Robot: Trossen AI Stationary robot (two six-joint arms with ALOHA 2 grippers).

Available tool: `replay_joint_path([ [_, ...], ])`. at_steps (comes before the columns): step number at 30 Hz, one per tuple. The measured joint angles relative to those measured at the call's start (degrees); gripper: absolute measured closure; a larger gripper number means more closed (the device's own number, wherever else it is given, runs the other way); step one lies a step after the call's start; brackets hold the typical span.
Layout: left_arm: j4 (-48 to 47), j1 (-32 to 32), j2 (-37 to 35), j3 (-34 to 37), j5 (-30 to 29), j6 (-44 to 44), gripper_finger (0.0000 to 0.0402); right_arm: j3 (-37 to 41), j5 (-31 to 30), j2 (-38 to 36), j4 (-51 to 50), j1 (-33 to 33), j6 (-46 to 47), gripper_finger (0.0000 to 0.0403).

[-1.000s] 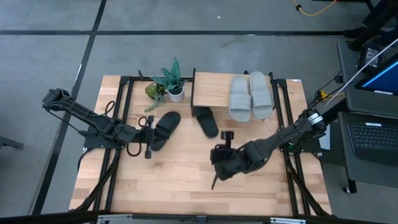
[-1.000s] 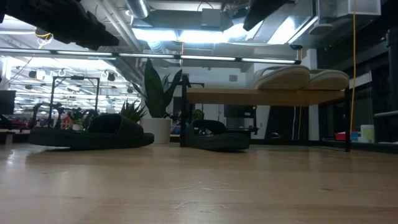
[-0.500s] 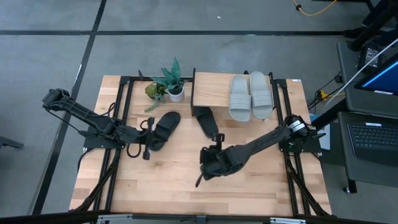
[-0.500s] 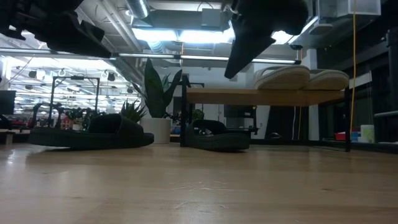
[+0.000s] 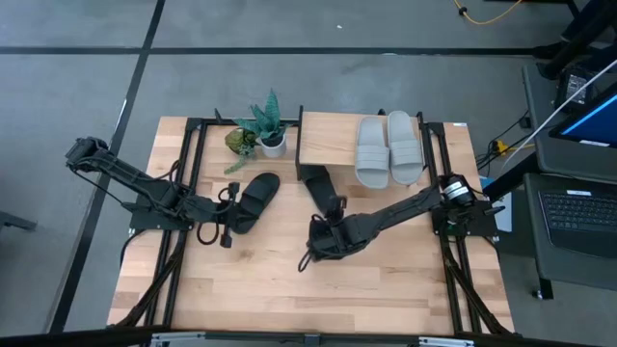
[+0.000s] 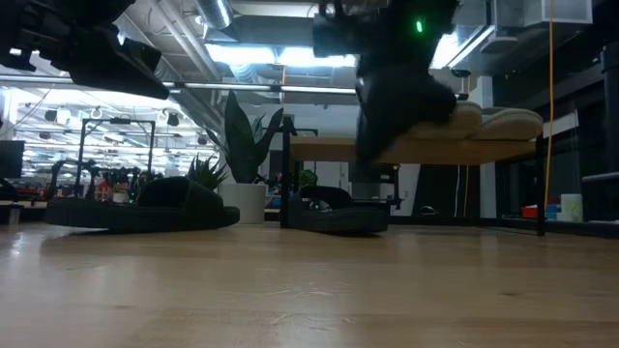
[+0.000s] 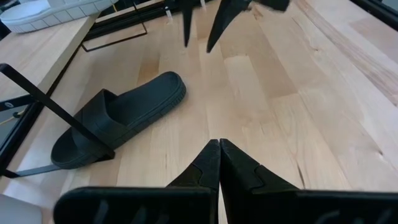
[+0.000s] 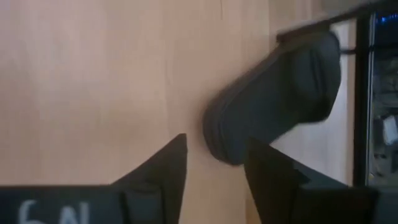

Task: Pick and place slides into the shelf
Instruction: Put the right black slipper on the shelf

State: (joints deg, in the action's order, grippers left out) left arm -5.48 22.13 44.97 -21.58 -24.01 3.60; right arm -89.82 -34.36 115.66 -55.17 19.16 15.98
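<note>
Over the bare front of the wooden table [image 5: 280, 289], the right gripper [image 5: 305, 260] hangs with its fingers parted and nothing between them, just short of a black slide [image 5: 324, 190] lying half under the shelf [image 5: 326, 143]. At the table's left side the left gripper [image 5: 228, 236] waits, fingers pressed together and empty, beside the other black slide [image 5: 253, 200]. Farther back, two grey slides [image 5: 388, 147] sit side by side on the shelf's board, next to a potted plant [image 5: 262, 125].
</note>
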Motion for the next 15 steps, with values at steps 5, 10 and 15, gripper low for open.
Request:
replay_joint_path([
  [5,-0.3,0.0,0.0,0.0,0.0,0.0,0.0402,4.7,0.1,0.0,4.6,-1.1,-3.1,0.0226],
  [10,-0.3,0.0,0.0,0.0,0.0,0.0,0.0401,8.1,0.1,0.0,9.0,-2.2,-5.8,0.0226],
  [15,-0.3,0.0,0.0,0.0,0.0,-0.1,0.0402,9.0,1.3,0.0,9.7,-2.9,-5.8,0.0236],
])
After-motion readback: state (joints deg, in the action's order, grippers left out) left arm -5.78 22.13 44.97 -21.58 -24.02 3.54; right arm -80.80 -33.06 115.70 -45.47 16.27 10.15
